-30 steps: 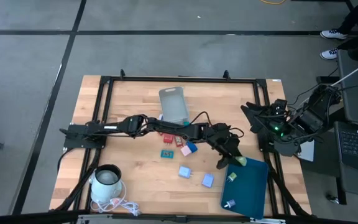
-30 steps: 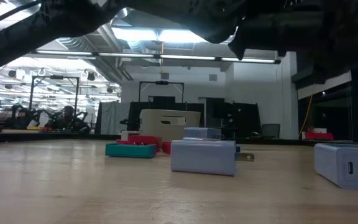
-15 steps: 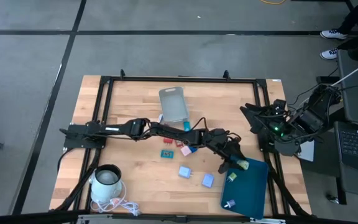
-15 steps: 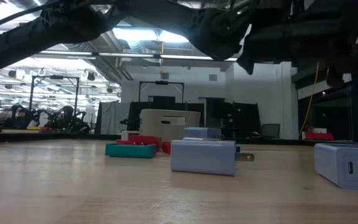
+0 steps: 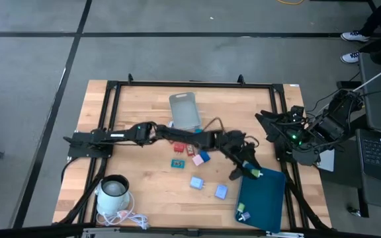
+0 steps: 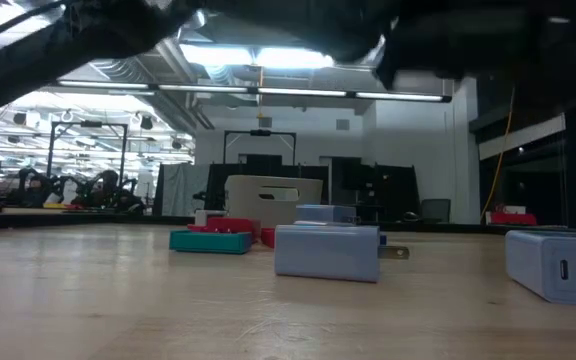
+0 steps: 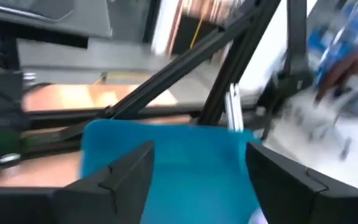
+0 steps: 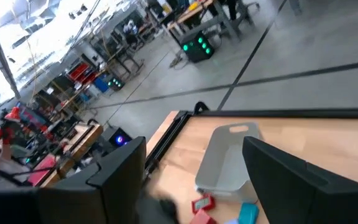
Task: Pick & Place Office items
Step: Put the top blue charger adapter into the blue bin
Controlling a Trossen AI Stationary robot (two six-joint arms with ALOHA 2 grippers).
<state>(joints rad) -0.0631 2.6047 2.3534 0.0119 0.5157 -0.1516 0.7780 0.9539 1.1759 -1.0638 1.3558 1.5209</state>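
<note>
The office items (image 5: 198,158) lie mid-table between the bin (image 5: 184,111) and tray (image 5: 264,198).

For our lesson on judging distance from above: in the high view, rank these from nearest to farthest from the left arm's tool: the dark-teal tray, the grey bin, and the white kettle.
The left tool is at the tray's back left corner.
1. Dark-teal tray: right beside the tool, at the table's right front.
2. Grey bin: at the table's back centre.
3. White kettle: front left corner, farthest.

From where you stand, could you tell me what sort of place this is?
Probably a robotics lab or workshop: a black-framed wooden worktable, rows of ceiling strip lights over a large open hall, and further benches with red and green equipment beyond.
</note>
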